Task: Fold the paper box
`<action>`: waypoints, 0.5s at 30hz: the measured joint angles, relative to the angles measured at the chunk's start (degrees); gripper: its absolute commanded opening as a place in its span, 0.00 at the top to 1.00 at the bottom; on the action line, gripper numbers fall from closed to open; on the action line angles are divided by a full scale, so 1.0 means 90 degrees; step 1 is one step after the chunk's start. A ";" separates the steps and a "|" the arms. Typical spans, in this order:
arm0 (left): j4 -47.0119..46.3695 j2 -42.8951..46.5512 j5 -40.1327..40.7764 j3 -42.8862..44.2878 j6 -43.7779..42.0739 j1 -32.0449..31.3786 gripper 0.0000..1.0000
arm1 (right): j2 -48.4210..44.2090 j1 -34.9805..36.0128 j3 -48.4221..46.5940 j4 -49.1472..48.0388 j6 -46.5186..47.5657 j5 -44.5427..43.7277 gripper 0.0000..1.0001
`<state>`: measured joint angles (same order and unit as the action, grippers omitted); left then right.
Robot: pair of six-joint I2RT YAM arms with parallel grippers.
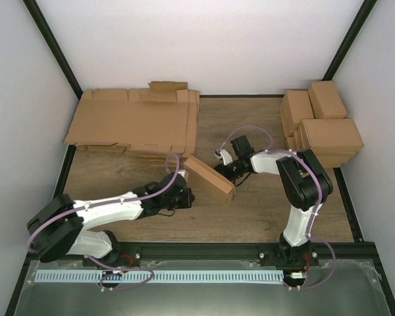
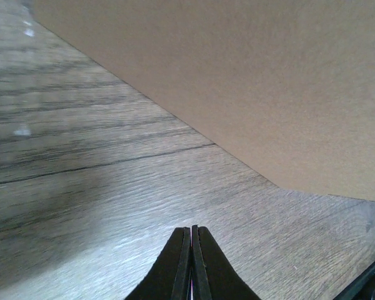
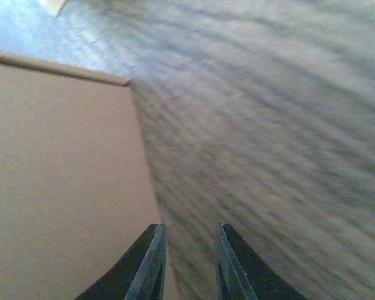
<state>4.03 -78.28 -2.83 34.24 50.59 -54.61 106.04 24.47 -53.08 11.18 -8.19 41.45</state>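
Just beside left claw (image 2: pixel 192 232), paper box (image 2: pixel 269 81)

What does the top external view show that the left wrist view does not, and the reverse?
Only the top external view shows the right arm, the pile of flat cardboard sheets at the back left and the stacked closed boxes at the back right. Only the left wrist view shows that the left gripper is shut on nothing. Both show the paper box and the wooden table.
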 measured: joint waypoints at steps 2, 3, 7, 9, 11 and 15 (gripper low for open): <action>0.0284 0.0318 0.0168 -0.0024 -0.0073 0.0005 0.96 | -0.0114 -0.0051 -0.0056 0.0187 -0.0044 -0.0330 0.73; 0.0447 0.0493 0.0236 -0.0032 -0.0138 0.0027 0.96 | -0.0192 -0.0100 -0.0092 0.0301 -0.0061 -0.0554 0.72; 0.1280 0.1302 0.0245 0.0034 -0.0554 0.0529 0.95 | -0.0627 -0.0301 -0.0369 0.0845 -0.0097 -0.1379 0.65; 0.1722 0.1666 0.0255 0.0175 -0.0840 0.1010 0.91 | -0.1061 -0.0362 -0.0595 0.1083 -0.0102 -0.1744 0.58; 0.2159 0.1999 0.0284 0.0437 -0.1188 0.1481 0.84 | -0.1365 -0.0364 -0.0699 0.1180 -0.0107 -0.1882 0.50; 0.2640 0.2273 0.0282 0.1124 -0.1919 0.1933 0.64 | -0.2370 -0.0296 -0.0845 0.1336 -0.0029 -0.2120 0.33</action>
<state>27.79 -57.82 -0.30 44.36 33.32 -37.21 84.71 21.80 -60.69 23.20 -8.45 22.37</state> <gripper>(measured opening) 0.260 0.560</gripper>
